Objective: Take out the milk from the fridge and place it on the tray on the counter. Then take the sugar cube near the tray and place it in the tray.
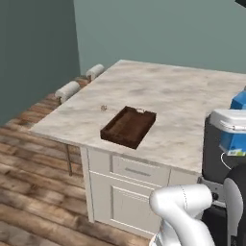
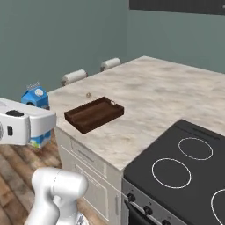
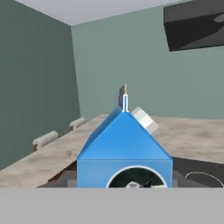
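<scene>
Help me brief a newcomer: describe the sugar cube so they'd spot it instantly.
Find the pale marbled counter with the dark brown tray near its front edge. Just beyond the tray's far left corner, apart from it, sits the sugar cube: a tiny tan speck, much smaller than anything nearby.

The broad light marbled stone bench (image 1: 182,101) lies bare around the dark brown low-rimmed wooden tray (image 1: 129,127), open from above. A tiny tan sugar cube (image 1: 103,108) sits just beside the tray's left. The black glass cooktop (image 2: 184,171) borders the bench's right.
</scene>
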